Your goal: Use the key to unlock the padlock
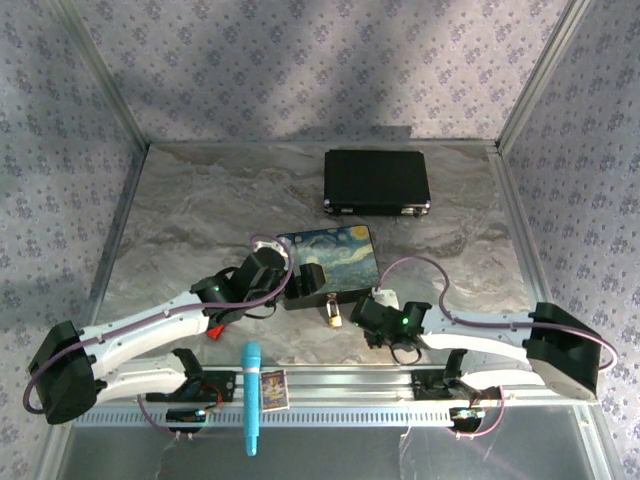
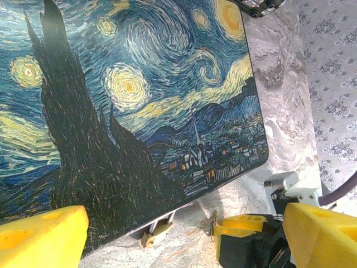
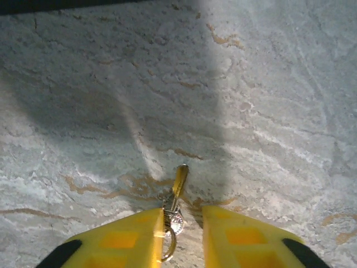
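Metal of a brass colour made up the key (image 3: 179, 187), a thin stiff blade with a small ring (image 3: 169, 245) at its head. It sat right between the right fingers (image 3: 111, 243), the blade pointing out past their tips over the desk (image 3: 268, 100). Those fingers stood close together around it, the head against one of them and a sliver of gap on the other side, so I could not tell whether they truly pinched it. Such a key likely weighed almost nothing and would twist or slip between smooth pads (the loose ring would not help). The flat head, taken across its broad faces, looked the right hold, leaving the blade free.

Near the right fingers' tips, seen from overhead, the padlock (image 1: 331, 313) hung at the front edge of the painted box (image 1: 335, 255). From the left wrist it showed between the left fingers (image 2: 39, 237), a little ahead of them and tucked under the box's near edge. Small, hard and probably free to swing on its thin shackle, it would likely turn away under a pushing key, so its body wanted steadying from both sides. The left fingers were spread wide and held nothing, the box's lid spreading out ahead of them. Far beyond both sat a black case (image 1: 377, 182).
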You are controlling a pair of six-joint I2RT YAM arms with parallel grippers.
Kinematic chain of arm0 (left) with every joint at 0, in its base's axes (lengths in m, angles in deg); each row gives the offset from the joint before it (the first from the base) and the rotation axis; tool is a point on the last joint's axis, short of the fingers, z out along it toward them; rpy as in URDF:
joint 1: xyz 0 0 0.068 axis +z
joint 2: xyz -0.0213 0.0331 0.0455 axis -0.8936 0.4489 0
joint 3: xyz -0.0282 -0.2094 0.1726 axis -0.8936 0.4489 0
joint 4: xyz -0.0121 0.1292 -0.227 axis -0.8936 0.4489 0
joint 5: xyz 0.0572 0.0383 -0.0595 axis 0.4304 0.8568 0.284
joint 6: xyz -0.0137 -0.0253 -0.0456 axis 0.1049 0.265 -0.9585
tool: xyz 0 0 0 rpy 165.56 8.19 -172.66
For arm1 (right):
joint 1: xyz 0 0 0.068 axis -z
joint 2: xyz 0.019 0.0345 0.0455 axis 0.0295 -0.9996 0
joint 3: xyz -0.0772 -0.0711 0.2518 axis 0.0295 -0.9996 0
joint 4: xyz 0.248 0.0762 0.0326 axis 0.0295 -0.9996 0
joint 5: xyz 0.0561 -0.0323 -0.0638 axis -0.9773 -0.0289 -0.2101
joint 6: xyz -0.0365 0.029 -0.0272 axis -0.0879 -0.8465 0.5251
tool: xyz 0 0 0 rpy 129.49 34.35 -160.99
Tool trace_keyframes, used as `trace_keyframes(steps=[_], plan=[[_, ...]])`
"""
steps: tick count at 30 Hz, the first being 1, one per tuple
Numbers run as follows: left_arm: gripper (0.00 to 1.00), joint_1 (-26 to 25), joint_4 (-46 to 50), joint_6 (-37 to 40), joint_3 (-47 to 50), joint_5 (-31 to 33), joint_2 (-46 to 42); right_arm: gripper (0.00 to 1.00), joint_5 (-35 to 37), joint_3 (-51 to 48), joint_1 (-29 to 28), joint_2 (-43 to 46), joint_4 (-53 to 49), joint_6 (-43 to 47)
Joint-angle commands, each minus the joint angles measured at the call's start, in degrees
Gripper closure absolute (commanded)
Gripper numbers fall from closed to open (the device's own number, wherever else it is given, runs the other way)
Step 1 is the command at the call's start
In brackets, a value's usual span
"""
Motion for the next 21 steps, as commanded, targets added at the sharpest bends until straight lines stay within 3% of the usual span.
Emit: trace_keyframes(steps=[1, 4, 11, 17, 21], plan=[[0.10, -0.37, 0.90, -0.13, -2.29, 1.58, -0.41, 0.80, -6.46, -1.78, -0.95, -5.36, 8.88, -1.72], [0.10, -0.37, 1.29, -0.37, -2.09, 2.11, -0.93, 0.91, -8.09, -1.83, -1.20, -6.59, 10.02, -2.70], [0.12, -0.50, 1.14, -1.81, -1.77, 2.50, -1.49, 1.00, -9.73, -2.19, 2.72, -1.69, 3.95, 0.80], [0.15, -1.60, -1.34, -1.66, -3.29, 0.45, -0.86, 1.00, -14.48, -1.95, 7.74, 2.83, 1.14, 8.40], [0.20, -1.60, -6.87, -7.20, -1.70, -1.83, 1.12, 1.00, -19.50, -3.14, 11.79, 7.08, 2.18, 12.28]])
